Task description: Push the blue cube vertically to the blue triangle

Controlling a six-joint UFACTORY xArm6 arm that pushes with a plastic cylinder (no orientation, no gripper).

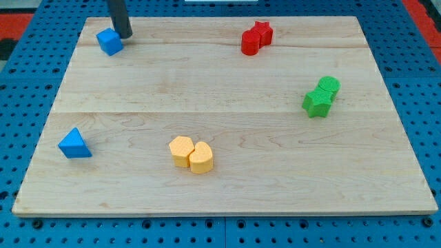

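The blue cube (109,41) sits near the board's top left corner. The blue triangle (74,144) lies far below it, near the board's left edge toward the view's bottom. My tip (125,34) stands just to the right of the blue cube and slightly above it, touching or nearly touching its upper right side. The dark rod rises from there out of the view's top.
Two red blocks (256,37) sit together at the top middle right. Two green blocks (322,96) sit together at the right. Two yellow blocks (191,153) sit together at the bottom middle. The wooden board (227,83) lies on a blue perforated table.
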